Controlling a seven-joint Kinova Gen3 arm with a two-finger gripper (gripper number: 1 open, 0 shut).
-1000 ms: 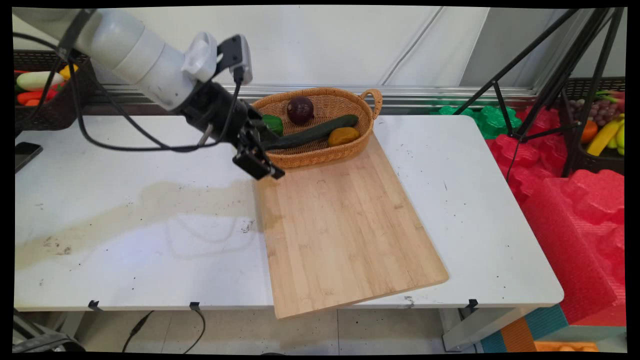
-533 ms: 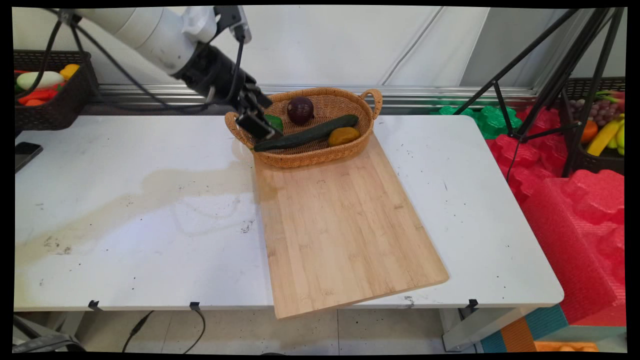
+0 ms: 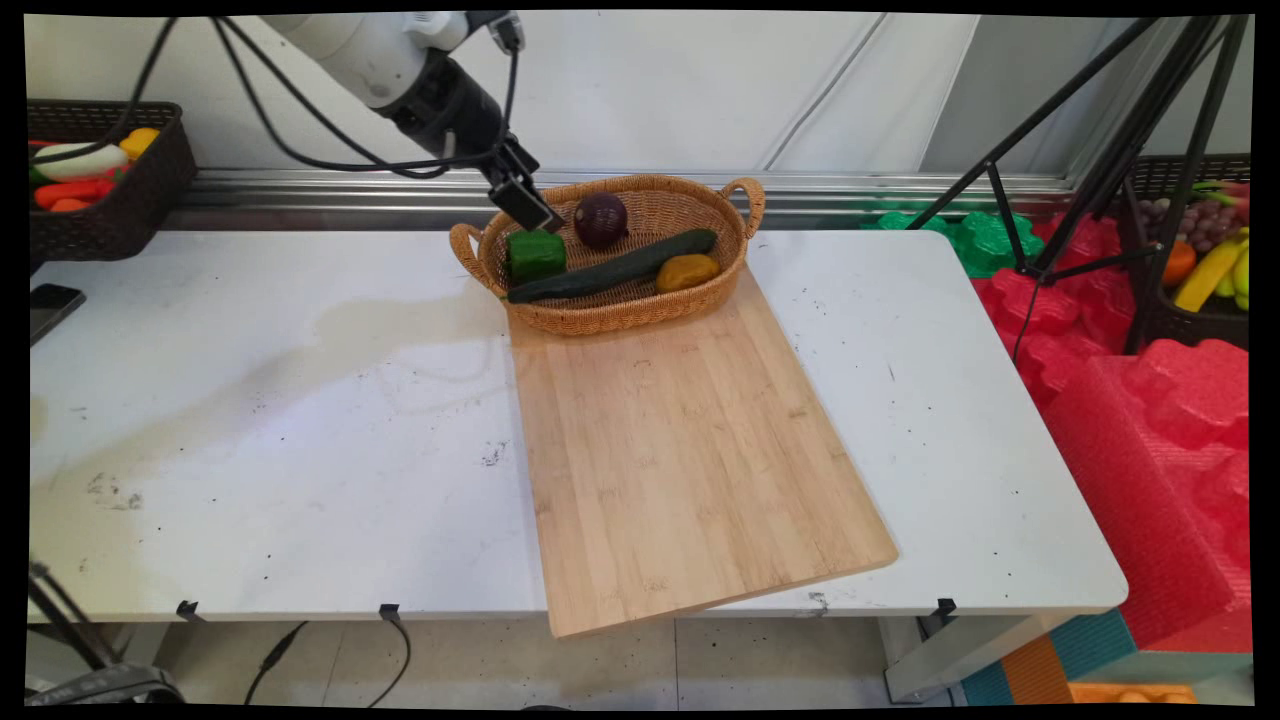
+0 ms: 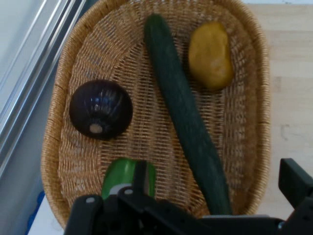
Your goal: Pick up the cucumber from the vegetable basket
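The black gripper (image 3: 525, 203) hangs over the back left part of the wicker basket (image 3: 735, 255), upper centre of the main view, empty and touching nothing. In the hand view one finger (image 4: 293, 183) rises at the lower right edge and the rest of the linkage sits at the lower left, with a wide gap between, so the fingers stand well apart.

Right below the gripper lies a green pepper (image 3: 535, 255), near the basket's left end. A dark purple onion (image 3: 601, 220) sits just beside it toward the back rim. A long dark cucumber (image 3: 610, 268) runs slantwise across the basket floor, its left tip close under the pepper, and a yellow-orange potato-like piece (image 3: 687, 272) rests by the cucumber's right half. In the hand view the pepper (image 4: 128, 177) is partly hidden behind the linkage at bottom centre, with the onion (image 4: 100, 108) above it and the cucumber (image 4: 188, 115) to its right.

The basket stands on the far end of a bamboo cutting board (image 3: 690, 450), which lies bare on the white table (image 3: 250, 430).

To my eye, any descent here wants care: the pepper is boxed in by the basket wall, the onion and the cucumber tip, so the fingers should come straight down and straddle the pepper without nudging its neighbours.
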